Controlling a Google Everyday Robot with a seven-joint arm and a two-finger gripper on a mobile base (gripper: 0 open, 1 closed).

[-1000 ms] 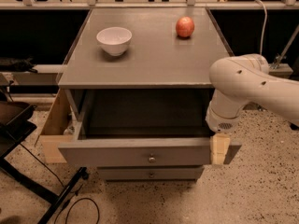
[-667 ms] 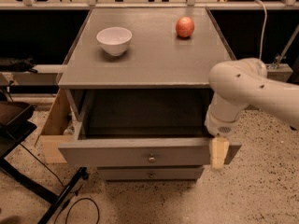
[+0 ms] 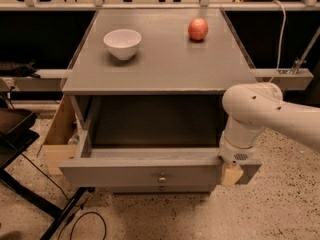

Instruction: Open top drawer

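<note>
A matte grey wooden table (image 3: 165, 69) is carrying a smooth white round bowl (image 3: 122, 43) at the left and a round red fruit (image 3: 198, 29) at the back right, the 2 well apart. The floor (image 3: 285, 209) is showing a speckled, stone-like surface, and an open tan box (image 3: 57, 131) is standing beside the table's left flank.

The glossy white arm (image 3: 260, 109), made of rounded, tube-like segments, is reaching in from the right and bending downward at a bulbous joint. The gripper (image 3: 231, 174), a tan blocky piece, is sitting over the top edge of the drawer front at its right end. Whether it is spread or closed cannot be told.

The top drawer (image 3: 125, 173) is standing open beneath the tabletop, jutting toward the camera, showing a deep grey box and a flat grey front. A small round metal knob (image 3: 161, 179) is sitting at the front's centre.
</note>
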